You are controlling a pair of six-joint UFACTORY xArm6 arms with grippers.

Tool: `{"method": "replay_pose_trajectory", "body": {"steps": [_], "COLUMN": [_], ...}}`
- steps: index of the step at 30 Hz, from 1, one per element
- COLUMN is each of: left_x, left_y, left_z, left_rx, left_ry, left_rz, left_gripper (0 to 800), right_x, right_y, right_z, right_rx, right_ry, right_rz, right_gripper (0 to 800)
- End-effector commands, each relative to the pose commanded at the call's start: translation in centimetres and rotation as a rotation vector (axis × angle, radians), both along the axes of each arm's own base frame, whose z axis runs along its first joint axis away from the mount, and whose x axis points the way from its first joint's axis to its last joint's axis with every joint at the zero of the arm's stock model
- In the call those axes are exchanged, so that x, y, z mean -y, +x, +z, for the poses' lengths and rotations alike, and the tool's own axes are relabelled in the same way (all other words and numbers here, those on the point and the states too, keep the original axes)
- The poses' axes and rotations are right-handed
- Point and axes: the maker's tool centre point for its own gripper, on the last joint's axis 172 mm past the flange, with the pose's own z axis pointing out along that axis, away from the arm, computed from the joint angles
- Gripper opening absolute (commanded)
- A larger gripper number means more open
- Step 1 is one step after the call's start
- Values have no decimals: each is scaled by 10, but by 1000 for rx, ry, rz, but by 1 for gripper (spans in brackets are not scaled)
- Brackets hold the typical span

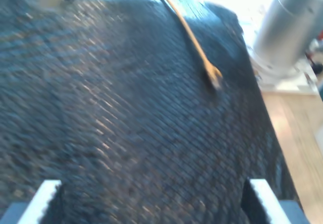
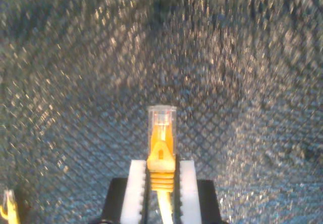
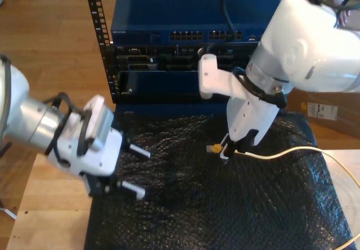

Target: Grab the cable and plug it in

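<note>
While my second gripper [image 2: 160, 183] pinches the yellow network cable [image 2: 161, 156] just behind its clear plug [image 2: 162, 117], above the black mat [image 3: 185, 199], the grab looks done; next, aligning the plug with a network switch [image 3: 191, 16] port. My first gripper [image 1: 151, 201] hangs with fingers wide.

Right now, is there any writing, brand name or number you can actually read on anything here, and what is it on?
Nothing here reads clearly.
Blue network switch: a small pale marking near its front corner on the exterior view's left, too small to read.
Cardboard box at the exterior view's right: a printed label, too blurred to read.
The cable in my second gripper, and my first gripper: no writing I can see.
</note>
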Motion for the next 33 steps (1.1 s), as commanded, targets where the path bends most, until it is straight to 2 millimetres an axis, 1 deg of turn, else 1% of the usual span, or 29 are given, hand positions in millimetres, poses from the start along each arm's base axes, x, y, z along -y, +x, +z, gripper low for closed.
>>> {"method": "replay_pose_trajectory", "body": {"steps": [3,6,9,13,16,20,22,24,29,33], "left_x": [19,39,54,59,66,69,69,70,69,69], "left_y": [13,11,10,14,12,13,13,13,11,11], "left_z": [16,21,25,30,33,39,41,42,40,40], "left_rx": [13,11,12,21,22,30,31,33,30,28], "left_ry": [-50,-78,-101,-119,-132,-153,-160,-162,-165,-165], "left_rz": [-1,-29,-43,-36,-44,-43,-41,-42,-44,-44], "left_gripper": [800,800,800,800,799,791,766,711,692,624], "right_x": [-2,-7,-11,-10,-15,-16,-16,-18,-19,-20], "right_y": [-3,-4,-5,-3,-5,-7,-6,-7,-7,-7], "right_z": [7,12,19,27,29,30,31,32,33,33], "right_rx": [-4,-9,-10,-9,-23,-31,-34,-37,-39,-39], "right_ry": [10,28,56,89,110,118,128,136,143,145], "right_rz": [2,-1,-10,-40,-45,-47,-56,-58,-60,-59], "right_gripper": [2,2,2,2,2,2,2,2,2,2]}}
